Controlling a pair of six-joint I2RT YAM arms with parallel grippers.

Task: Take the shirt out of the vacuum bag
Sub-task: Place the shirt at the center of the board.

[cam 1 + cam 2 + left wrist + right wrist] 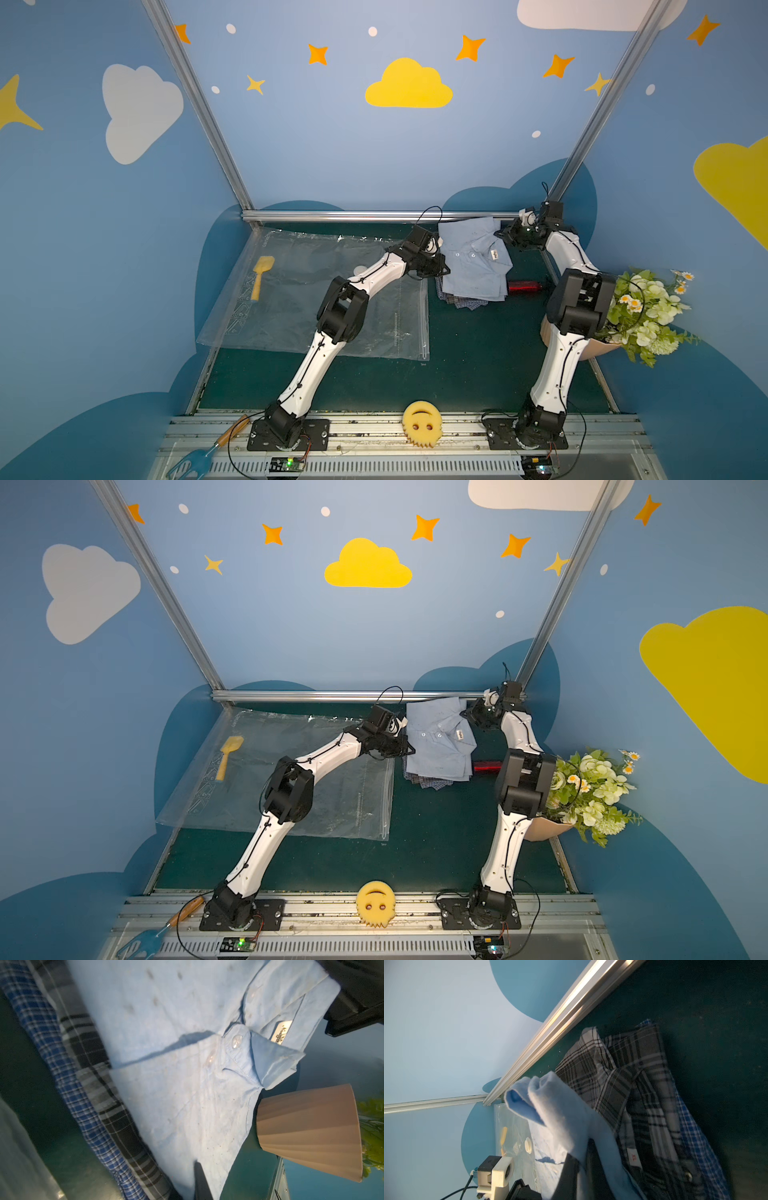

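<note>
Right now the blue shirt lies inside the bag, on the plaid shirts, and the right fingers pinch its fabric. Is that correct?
One thing is wrong: the blue shirt is not inside the bag; both top views show it outside, beside the bag. The rest stands: it lies on the plaid shirts, and the right fingers pinch its fabric.

yellow toy spade [261, 276]: lies flat toward the far left of the mat, blade to the back.
smiley sponge [422, 423]: yellow, round and toothed below, on the front rail between the arm bases.
wooden-handled tool [226, 436]: blue head, lies aslant at the front left.
plaid garments [463, 301]: a blue-checked and a grey-checked one, stacked.
red object [524, 286]: just right of that stack; too small to tell what it is.
beige vase [307, 1132]: ribbed and tilted, holding white-green flowers [648, 307].
mat [457, 374]: dark green.
</note>
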